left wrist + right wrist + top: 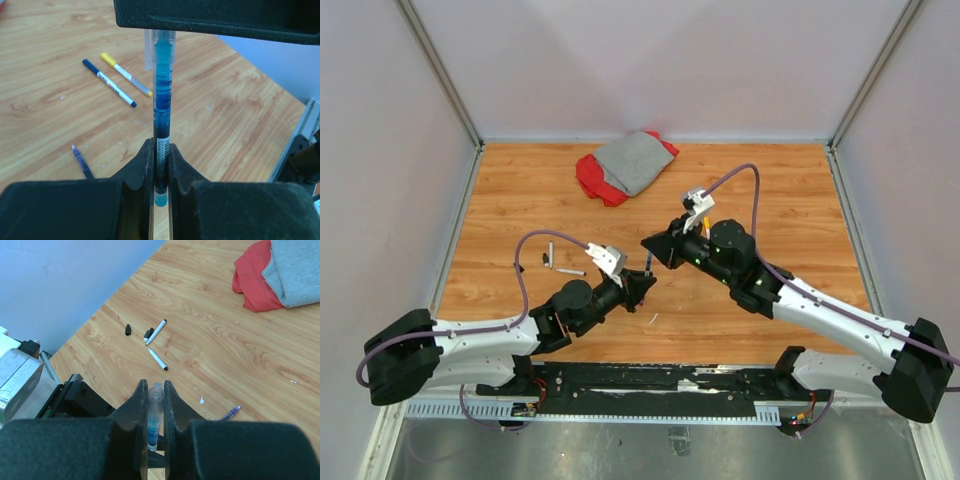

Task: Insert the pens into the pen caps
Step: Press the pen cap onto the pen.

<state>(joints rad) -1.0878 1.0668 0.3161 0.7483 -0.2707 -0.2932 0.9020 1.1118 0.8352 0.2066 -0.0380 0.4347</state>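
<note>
The left gripper (160, 150) is clenched on the lower end of a blue pen (162, 107), its two fingers pressed against the barrel from either side. The right gripper (155, 387) is clenched on the clear cap (163, 44) that sits over the pen's other end, so the pen spans the gap between the two grippers above the middle of the desk (790, 200), a little toward the near edge. On the wood just beside them lies a loose blue pen (230, 413), with a white scrap (201, 400) near it. In the left wrist view a yellow-ended pen (126, 75) and a dark-blue-ended pen (109, 83) lie side by side, apart from each other. Toward the left edge lie a long white pen (156, 332) and a short white pen (158, 359), with one black cap (148, 333) just beside the long one and another black cap (128, 330) a little farther off. A red and grey cloth (625, 165) lies bunched at the middle of the far edge.
</note>
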